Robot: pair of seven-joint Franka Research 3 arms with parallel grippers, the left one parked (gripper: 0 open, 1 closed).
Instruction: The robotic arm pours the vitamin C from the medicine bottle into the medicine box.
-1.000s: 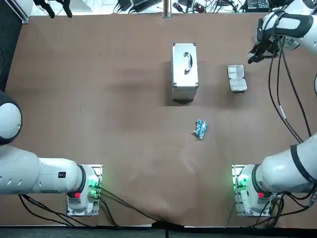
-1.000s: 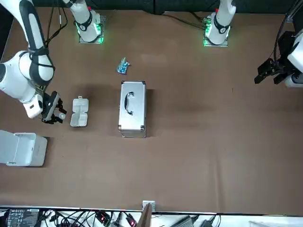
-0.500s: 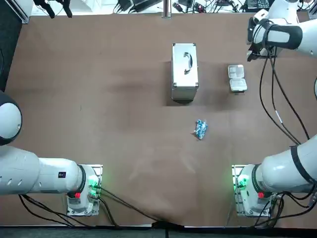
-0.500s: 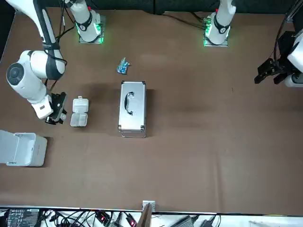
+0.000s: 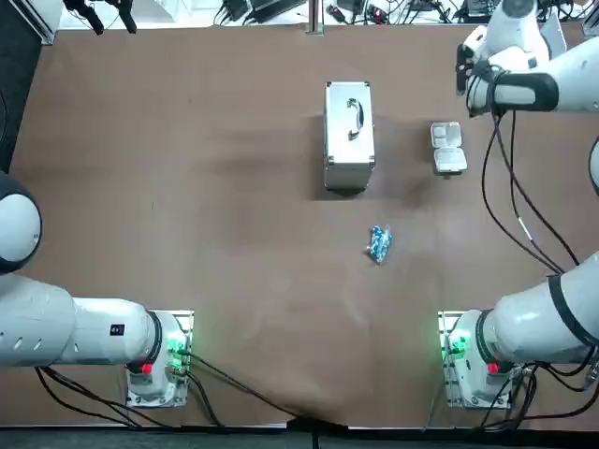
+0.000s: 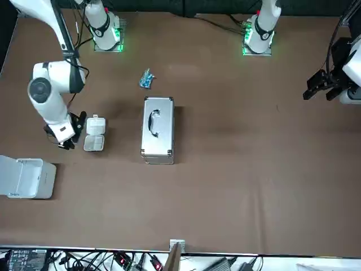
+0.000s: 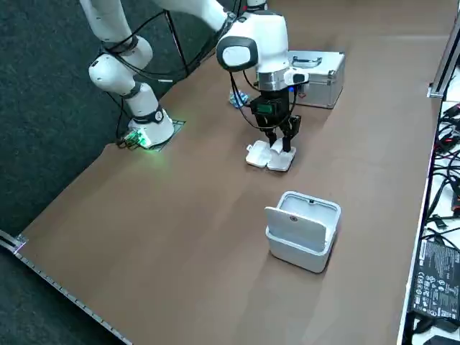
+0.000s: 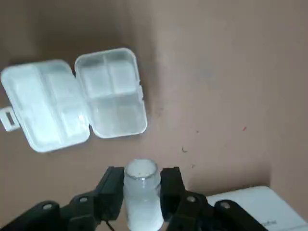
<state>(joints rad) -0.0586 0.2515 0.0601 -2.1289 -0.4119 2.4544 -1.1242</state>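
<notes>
A small translucent white plastic medicine bottle (image 8: 141,202) is gripped between the fingers of the right hand (image 8: 142,184). In the front view the hand hangs at 9 o'clock of the open clear compartmented plastic medicine box (image 6: 94,134), just beside it. In the top view the box lies on the brown surface (image 5: 234,187) at 3 o'clock of a silver metal case (image 5: 349,136).
</notes>
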